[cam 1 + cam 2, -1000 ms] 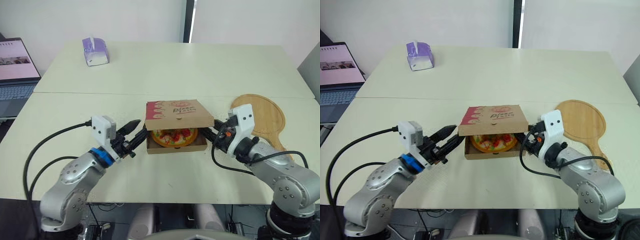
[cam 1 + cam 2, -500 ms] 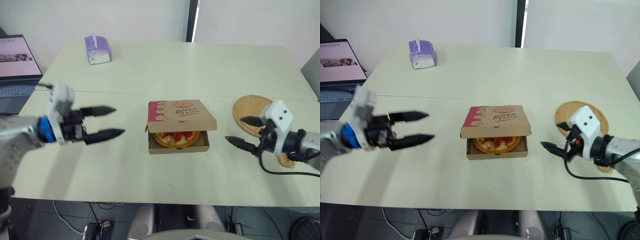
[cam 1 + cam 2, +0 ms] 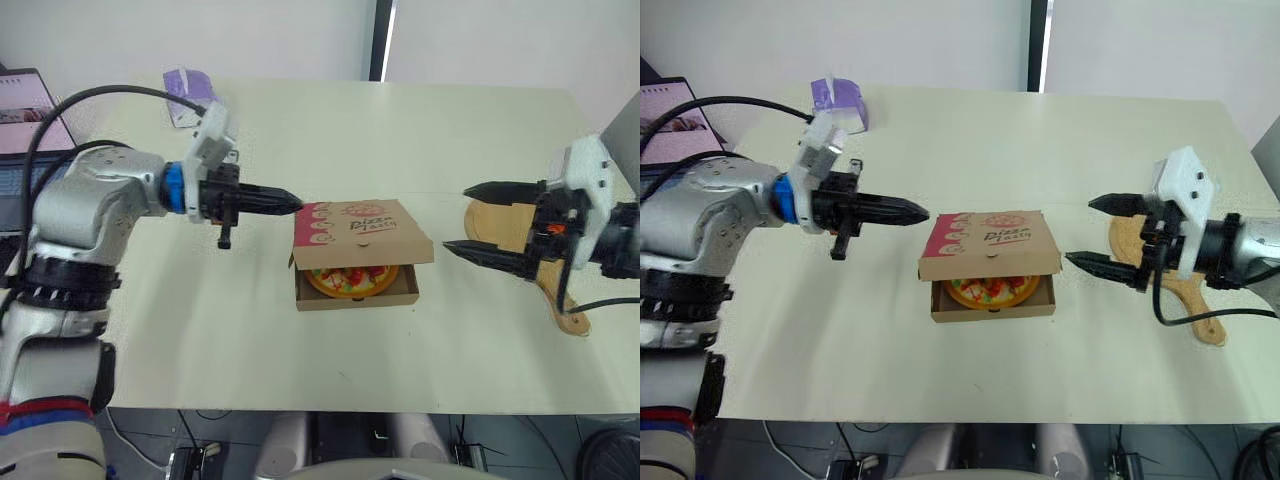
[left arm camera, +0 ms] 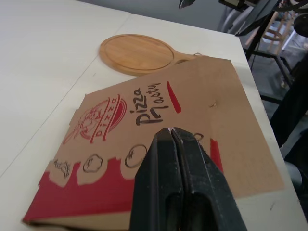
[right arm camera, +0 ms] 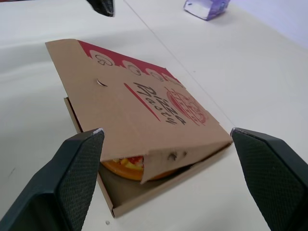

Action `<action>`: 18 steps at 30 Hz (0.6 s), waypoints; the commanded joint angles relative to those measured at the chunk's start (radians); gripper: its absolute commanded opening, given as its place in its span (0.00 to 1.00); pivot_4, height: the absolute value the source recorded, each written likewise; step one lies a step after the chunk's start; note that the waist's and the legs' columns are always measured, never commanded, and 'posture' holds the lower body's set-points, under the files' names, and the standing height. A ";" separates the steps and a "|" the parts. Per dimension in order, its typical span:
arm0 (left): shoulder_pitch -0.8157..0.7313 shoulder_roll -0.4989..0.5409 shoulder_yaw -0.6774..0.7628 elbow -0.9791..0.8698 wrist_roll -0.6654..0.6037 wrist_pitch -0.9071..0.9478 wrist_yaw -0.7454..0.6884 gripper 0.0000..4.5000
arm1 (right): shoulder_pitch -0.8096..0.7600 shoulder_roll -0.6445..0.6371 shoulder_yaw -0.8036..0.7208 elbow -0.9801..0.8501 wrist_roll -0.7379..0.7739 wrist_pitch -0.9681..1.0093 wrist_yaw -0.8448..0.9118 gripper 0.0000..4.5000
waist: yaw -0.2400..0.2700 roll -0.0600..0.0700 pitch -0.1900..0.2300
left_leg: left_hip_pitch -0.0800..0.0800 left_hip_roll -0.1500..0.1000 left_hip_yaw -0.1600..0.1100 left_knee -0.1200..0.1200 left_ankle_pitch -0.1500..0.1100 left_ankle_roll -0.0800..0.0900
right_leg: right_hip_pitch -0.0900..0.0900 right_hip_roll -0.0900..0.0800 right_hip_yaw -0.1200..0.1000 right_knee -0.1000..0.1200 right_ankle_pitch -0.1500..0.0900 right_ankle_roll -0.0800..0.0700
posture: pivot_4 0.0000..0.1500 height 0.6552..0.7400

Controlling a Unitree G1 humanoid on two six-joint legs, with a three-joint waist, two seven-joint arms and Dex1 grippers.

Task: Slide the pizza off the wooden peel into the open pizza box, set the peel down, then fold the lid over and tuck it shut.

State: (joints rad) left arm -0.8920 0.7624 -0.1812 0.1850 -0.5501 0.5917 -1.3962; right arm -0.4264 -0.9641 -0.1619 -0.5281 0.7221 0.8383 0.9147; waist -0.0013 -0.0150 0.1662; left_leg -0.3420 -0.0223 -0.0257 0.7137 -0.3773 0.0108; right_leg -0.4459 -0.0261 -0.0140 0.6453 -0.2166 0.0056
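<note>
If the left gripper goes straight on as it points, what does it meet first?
Probably the pizza box lid: the shut left gripper aims at its printed top near the red edge. Depth is unclear, so it might skim just over it.

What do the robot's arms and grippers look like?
Silver-grey rounded arm shells; a blue ring at the left wrist. Each wrist carries a white camera block and a black cable. The left gripper and right gripper each have two long, tapered black fingers.

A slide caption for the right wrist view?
Open right gripper faces the pizza box, lid untucked over the pizza.
</note>
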 commanded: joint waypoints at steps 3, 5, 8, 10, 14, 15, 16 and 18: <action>-0.042 -0.044 -0.034 0.043 0.076 -0.071 -0.066 0.00 | -0.065 0.035 0.097 0.026 -0.069 -0.059 -0.009 1.00 | -0.001 0.000 0.000 | -0.004 0.000 0.001 0.001 0.000 0.000 | -0.005 0.000 0.000 0.001 0.000 0.000 | 1.00 0.82; -0.043 -0.057 -0.034 0.044 0.089 -0.073 -0.074 0.00 | -0.074 0.039 0.127 0.037 -0.095 -0.075 -0.002 1.00 | -0.001 0.000 0.000 | -0.005 0.000 0.001 0.001 0.000 0.000 | -0.007 -0.001 0.000 0.002 0.000 0.000 | 1.00 0.82; -0.039 -0.067 -0.028 0.037 0.097 -0.069 -0.079 0.00 | -0.075 0.035 0.155 0.045 -0.120 -0.101 0.024 1.00 | 0.000 0.000 0.000 | -0.007 0.000 0.001 0.001 0.000 0.000 | -0.009 -0.001 0.000 0.002 0.000 0.000 | 1.00 0.82; -0.032 -0.072 -0.026 0.034 0.102 -0.072 -0.080 0.00 | -0.069 0.028 0.168 0.040 -0.131 -0.115 0.044 1.00 | 0.000 0.000 0.000 | -0.007 0.000 0.001 0.001 0.000 0.000 | -0.009 -0.001 0.000 0.002 0.000 0.000 | 1.00 0.82; -0.015 -0.079 -0.022 0.016 0.107 -0.073 -0.079 0.00 | -0.060 0.014 0.221 0.042 -0.212 -0.180 0.066 1.00 | 0.000 0.000 0.000 | -0.007 -0.001 0.001 0.001 0.000 0.000 | -0.009 -0.002 0.000 0.002 0.000 0.000 | 1.00 0.82; -0.011 -0.080 -0.021 0.011 0.108 -0.073 -0.078 0.00 | -0.057 0.013 0.233 0.045 -0.230 -0.195 0.071 1.00 | 0.000 0.000 0.000 | -0.007 -0.001 0.001 0.001 0.000 0.000 | -0.009 -0.002 0.000 0.003 0.000 0.000 | 1.00 0.82; -0.008 -0.082 -0.021 0.006 0.108 -0.073 -0.077 0.00 | -0.053 0.012 0.242 0.049 -0.247 -0.208 0.074 1.00 | 0.000 0.000 0.000 | -0.007 -0.001 0.001 0.001 0.000 0.000 | -0.009 -0.002 0.000 0.003 0.000 0.000 | 1.00 0.82; -0.002 -0.084 -0.020 -0.005 0.106 -0.067 -0.075 0.00 | -0.043 0.012 0.259 0.059 -0.294 -0.245 0.075 1.00 | 0.000 0.000 0.000 | -0.007 -0.001 0.001 0.001 0.000 0.000 | -0.009 -0.002 0.000 0.003 0.000 0.000 | 1.00 0.82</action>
State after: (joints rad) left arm -0.8893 0.6807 -0.2284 0.2173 -0.4420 0.5313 -1.4720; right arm -0.4719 -0.9401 0.1003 -0.4634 0.4605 0.6309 0.9832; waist -0.0015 -0.0150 0.1661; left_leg -0.3490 -0.0230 -0.0246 0.7152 -0.3771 0.0104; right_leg -0.4548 -0.0277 -0.0138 0.6486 -0.2162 0.0056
